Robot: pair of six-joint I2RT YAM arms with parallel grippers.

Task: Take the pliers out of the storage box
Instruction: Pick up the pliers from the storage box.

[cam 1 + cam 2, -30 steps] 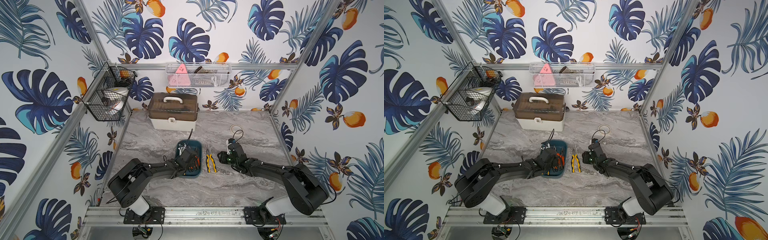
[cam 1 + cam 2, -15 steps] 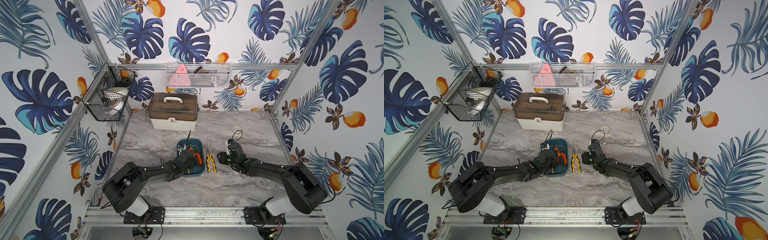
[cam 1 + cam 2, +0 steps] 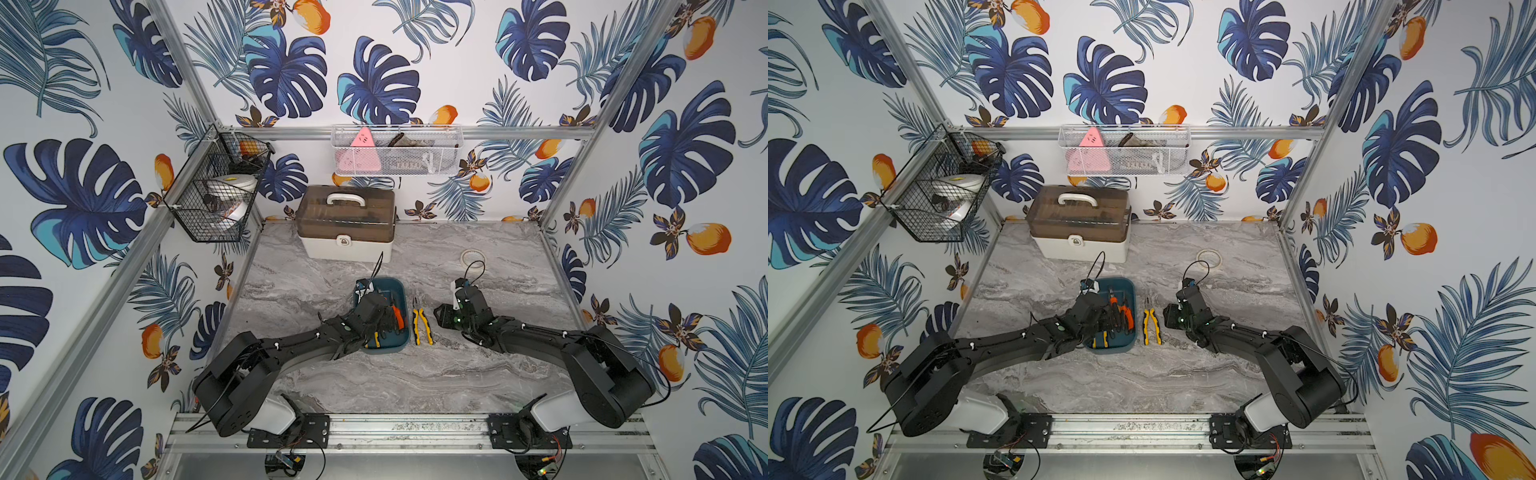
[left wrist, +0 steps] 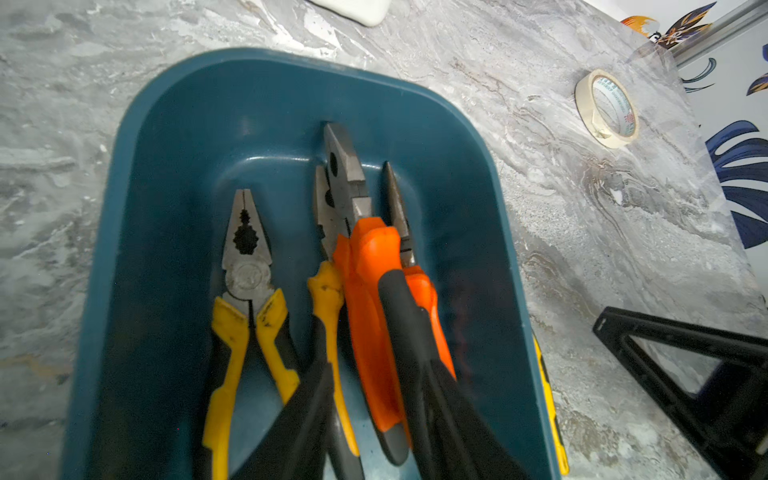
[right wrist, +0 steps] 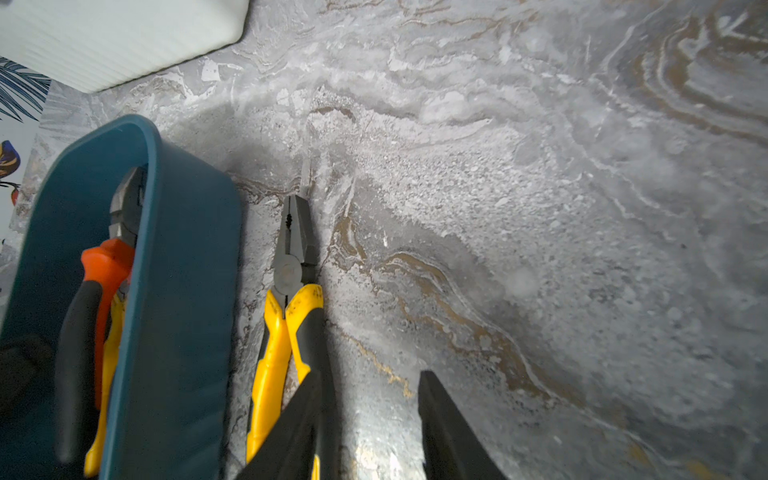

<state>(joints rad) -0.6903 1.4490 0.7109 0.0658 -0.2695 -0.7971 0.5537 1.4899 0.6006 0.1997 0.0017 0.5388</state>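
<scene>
The storage box (image 3: 386, 281) (image 3: 1121, 282) is a dark teal bin at mid-table. Several pliers lie in it side by side: a yellow-handled pair (image 4: 245, 266), another yellow one (image 4: 328, 291), an orange-handled pair (image 4: 370, 291) and a slim-nosed pair (image 4: 397, 208). My left gripper (image 4: 374, 374) (image 3: 388, 322) reaches into the box, jaws apart, its fingers either side of the orange handle. Another yellow-handled pliers (image 3: 422, 324) (image 5: 286, 291) lies on the table just right of the box. My right gripper (image 5: 370, 378) (image 3: 440, 318) hovers open beside it, with bare table between its fingers.
A white toolbox (image 3: 347, 232) with a brown lid stands behind the box. A tape roll (image 3: 471, 257) (image 4: 606, 108) lies at the back right. A black wire basket (image 3: 216, 195) and a white mesh basket (image 3: 397, 151) hang on the walls.
My left gripper has risen a little inside the box, and its jaws now stand apart around the orange handle. The right arm has not moved.
</scene>
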